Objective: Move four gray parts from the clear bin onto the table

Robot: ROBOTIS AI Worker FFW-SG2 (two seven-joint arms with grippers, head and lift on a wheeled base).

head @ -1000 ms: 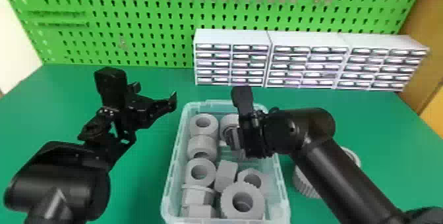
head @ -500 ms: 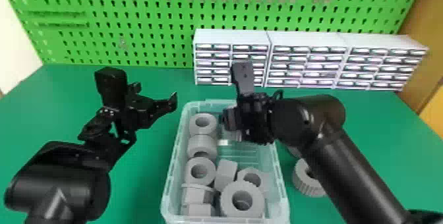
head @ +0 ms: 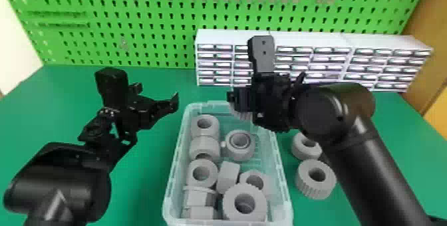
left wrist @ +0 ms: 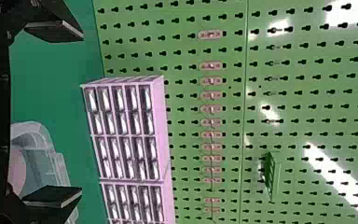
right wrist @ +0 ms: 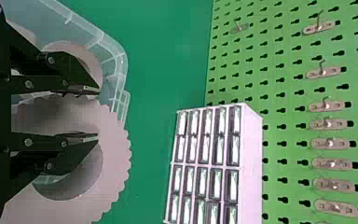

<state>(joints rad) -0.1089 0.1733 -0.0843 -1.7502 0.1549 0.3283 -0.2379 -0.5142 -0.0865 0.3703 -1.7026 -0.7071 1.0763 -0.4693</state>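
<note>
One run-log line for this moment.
Right gripper: holding toothed gray ring over clear plastic bin | Left gripper: open, left of bin | Green table: three gray round parts

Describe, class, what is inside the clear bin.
Gray parts lie in the clear bin: mostly round ones with holes, plus blocky ones. The right gripper covers the bin's far right corner, and anything beneath the upper parts cannot be seen.

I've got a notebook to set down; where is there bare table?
Bare table lies between the left arm and pegboard, and right of the right arm, before the drawers. Crowded: the bin, with its gray parts, and just right of it, where three more sit.
</note>
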